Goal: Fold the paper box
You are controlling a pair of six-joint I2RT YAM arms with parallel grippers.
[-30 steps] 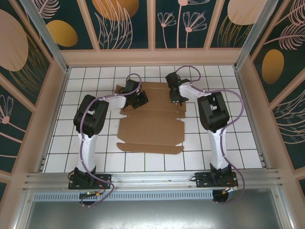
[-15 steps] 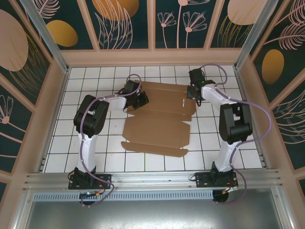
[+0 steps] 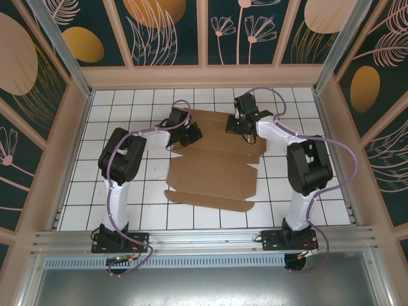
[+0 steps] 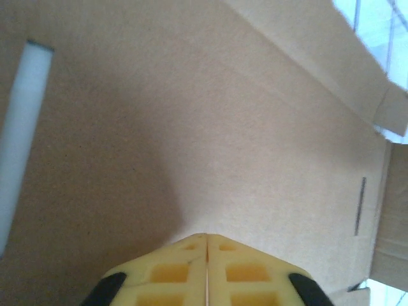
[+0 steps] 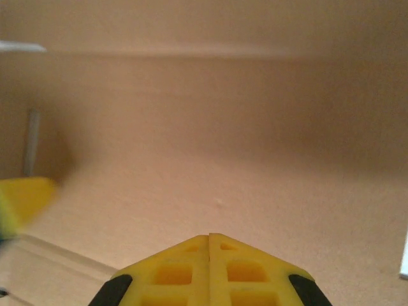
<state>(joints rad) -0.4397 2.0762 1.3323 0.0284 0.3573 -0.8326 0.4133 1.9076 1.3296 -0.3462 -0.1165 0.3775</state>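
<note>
The paper box (image 3: pixel 210 175) lies mid-table, mostly flat — we judge nearly every fold left — with our left gripper (image 3: pixel 191 133) at its eleven o'clock and right gripper (image 3: pixel 234 124) at one, both pinched closed, empty.

The left arm (image 3: pixel 115 204) and the right arm (image 3: pixel 294 207) were alike: slim white tubular links joined by bulky black rounded motor housings, each mounted on a black base plate (image 3: pixel 118 241). A thin purple cable (image 3: pixel 344 156) looped loosely along each arm. The left gripper (image 4: pixel 207 237) and the right gripper (image 5: pixel 209 237) had yellow moulded plastic fingers (image 4: pixel 169 275) with square recesses and black outer corners.
</note>
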